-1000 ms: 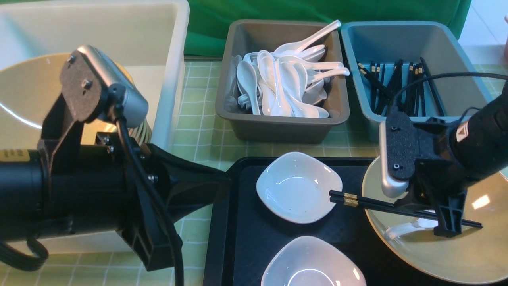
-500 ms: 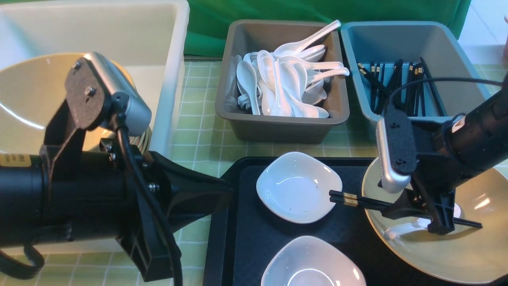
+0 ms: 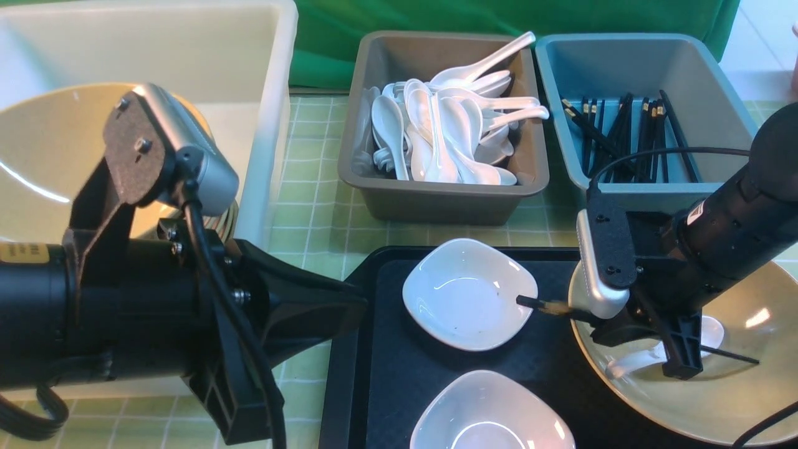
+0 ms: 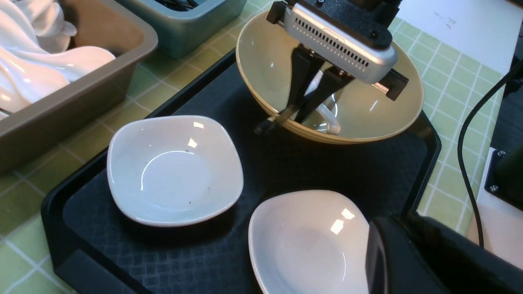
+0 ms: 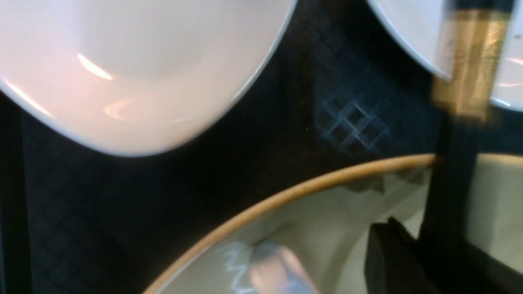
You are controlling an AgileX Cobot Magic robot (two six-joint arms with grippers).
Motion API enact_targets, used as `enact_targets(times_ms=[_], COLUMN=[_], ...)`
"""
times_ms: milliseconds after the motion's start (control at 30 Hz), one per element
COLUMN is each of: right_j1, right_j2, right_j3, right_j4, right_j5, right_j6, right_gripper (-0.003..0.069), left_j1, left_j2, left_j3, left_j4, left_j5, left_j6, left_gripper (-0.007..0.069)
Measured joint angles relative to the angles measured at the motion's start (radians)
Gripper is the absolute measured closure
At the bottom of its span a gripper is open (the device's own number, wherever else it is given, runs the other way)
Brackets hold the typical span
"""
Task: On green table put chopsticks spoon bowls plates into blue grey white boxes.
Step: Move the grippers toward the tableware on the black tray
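My right gripper (image 3: 648, 346) reaches down into a tan bowl (image 3: 735, 399) on the right of the black tray (image 3: 386, 374). It is shut on the black chopsticks (image 3: 548, 307), whose gold-banded end sticks out over the bowl's rim toward a white plate (image 3: 464, 293). In the left wrist view its fingers meet on the chopsticks (image 4: 267, 125). A white spoon (image 3: 636, 360) lies in that bowl under the gripper. A second plate (image 3: 492, 411) sits nearer me. My left gripper (image 3: 358, 302) is shut and empty at the tray's left edge.
On the green table (image 3: 312, 206), the cream-white box (image 3: 274, 93) at back left holds another tan bowl (image 3: 37, 156). The grey box (image 3: 436, 199) holds several white spoons. The blue box (image 3: 561, 68) behind my right arm holds several chopsticks.
My right gripper has shifted left and lower into the bowl, and its jaws have closed on the chopsticks. The chopsticks' banded end has tipped up slightly. The left arm barely moved.
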Motion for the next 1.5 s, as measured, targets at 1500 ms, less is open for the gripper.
enact_targets(times_ms=[1500], right_j1=[-0.036], right_j2=[0.100], right_j3=[-0.137], right_j4=[-0.038], right_j5=[0.159], right_j6=[0.121], right_gripper=[0.0384], left_j1=[0.000], left_j2=[0.000], left_j3=[0.000], left_j4=[0.000], left_j5=[-0.008], left_j6=[0.001], left_gripper=[0.0626])
